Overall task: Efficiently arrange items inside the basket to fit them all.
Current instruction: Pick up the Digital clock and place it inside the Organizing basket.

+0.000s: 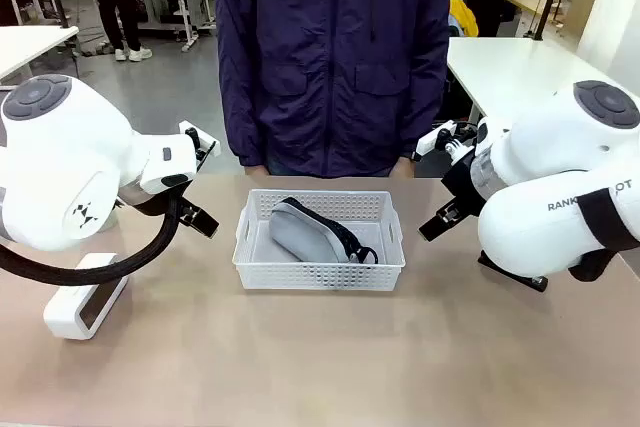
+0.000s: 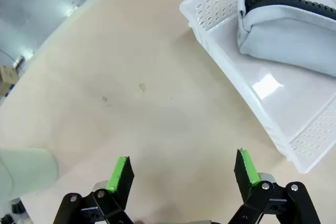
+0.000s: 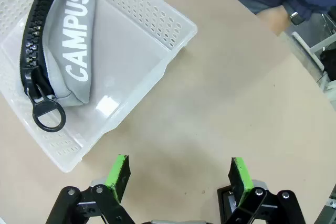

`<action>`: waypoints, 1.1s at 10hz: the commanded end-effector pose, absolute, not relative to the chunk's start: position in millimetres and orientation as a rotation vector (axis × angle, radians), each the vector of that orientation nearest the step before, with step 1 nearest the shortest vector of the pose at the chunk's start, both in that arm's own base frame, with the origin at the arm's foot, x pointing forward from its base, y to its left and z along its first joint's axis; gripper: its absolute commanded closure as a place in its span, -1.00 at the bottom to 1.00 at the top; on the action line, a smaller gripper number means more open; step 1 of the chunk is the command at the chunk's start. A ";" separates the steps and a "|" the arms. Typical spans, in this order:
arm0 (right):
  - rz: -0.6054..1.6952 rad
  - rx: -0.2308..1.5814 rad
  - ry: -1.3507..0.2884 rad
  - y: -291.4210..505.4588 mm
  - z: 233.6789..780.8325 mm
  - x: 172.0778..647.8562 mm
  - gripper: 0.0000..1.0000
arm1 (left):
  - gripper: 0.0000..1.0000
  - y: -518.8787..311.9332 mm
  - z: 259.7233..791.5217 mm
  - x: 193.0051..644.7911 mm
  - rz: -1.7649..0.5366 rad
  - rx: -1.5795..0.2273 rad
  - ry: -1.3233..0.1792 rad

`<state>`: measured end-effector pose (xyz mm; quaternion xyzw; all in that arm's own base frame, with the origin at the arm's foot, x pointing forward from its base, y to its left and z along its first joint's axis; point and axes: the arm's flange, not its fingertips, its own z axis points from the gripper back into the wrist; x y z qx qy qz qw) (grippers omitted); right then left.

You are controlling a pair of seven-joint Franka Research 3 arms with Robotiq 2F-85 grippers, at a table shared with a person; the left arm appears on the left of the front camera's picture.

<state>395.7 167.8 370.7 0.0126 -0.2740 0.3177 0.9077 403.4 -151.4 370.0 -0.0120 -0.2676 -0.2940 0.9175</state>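
The white perforated basket (image 1: pixel 318 269) sits mid-table. Inside it lies the grey soft pouch (image 1: pixel 300 233) with its black zip and ring (image 3: pixel 48 115), lying slantwise across the middle of the basket floor. My left gripper (image 2: pixel 184 167) hovers open over bare table, left of the basket (image 2: pixel 231 85). My right gripper (image 3: pixel 178 170) hovers open over the table, right of the basket (image 3: pixel 173 51). The white rounded box (image 1: pixel 85 295) lies at the front left. The pale green cup (image 2: pixel 26 174) shows beside my left gripper. The black stapler (image 1: pixel 512 272) lies partly hidden under my right arm.
A person in a dark blue jacket (image 1: pixel 330 57) stands at the far edge, with a hand (image 3: pixel 273 20) resting near the table edge. The front of the table (image 1: pixel 320 367) is bare. My two arms flank the basket.
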 end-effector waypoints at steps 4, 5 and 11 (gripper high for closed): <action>0.656 0.026 -0.566 167.8 370.7 395.7 -1.00 | -1.00 -151.5 370.2 403.3 -0.605 -0.025 -0.551; 0.656 0.026 -0.566 167.8 370.7 395.7 -1.00 | -1.00 -151.5 370.2 403.3 -0.605 -0.025 -0.551; 0.656 0.026 -0.566 167.8 370.7 395.7 -1.00 | -1.00 -151.5 370.2 403.3 -0.605 -0.025 -0.551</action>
